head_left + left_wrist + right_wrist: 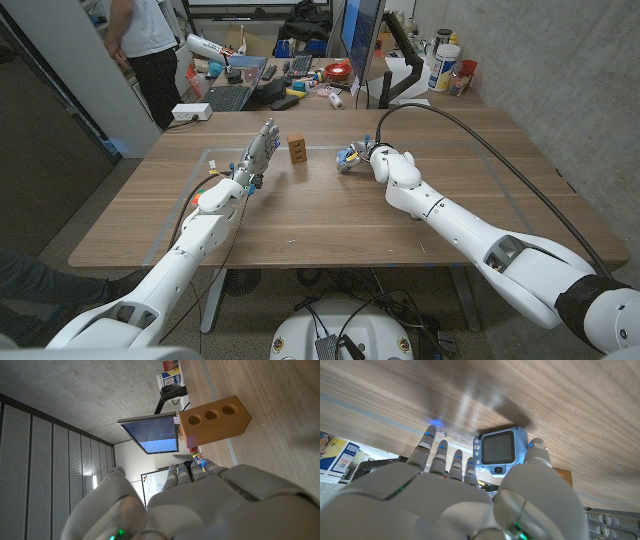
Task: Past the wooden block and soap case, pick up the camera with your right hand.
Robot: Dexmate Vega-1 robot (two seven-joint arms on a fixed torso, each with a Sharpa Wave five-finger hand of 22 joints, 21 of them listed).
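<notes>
A small light-blue camera (499, 450) with a grey screen sits between the thumb and fingers (446, 460) of my right hand (470, 495), which is open and does not grip it. The head view places this hand (372, 157) past the table's middle, with the camera (347, 159) at its fingertips, close over the wood. I cannot tell whether the camera touches the table. A wooden block (296, 149) with three round holes stands upright to the left of it (215, 422). My left hand (256, 158) stands open beside the block, fingers pointing away from me, holding nothing.
Behind the wooden table (480, 200) is a cluttered desk with a laptop (232, 92), a monitor (362, 35) and bottles (447, 65). A person (145, 45) stands at the back left. A black cable (470, 130) arcs over the right side.
</notes>
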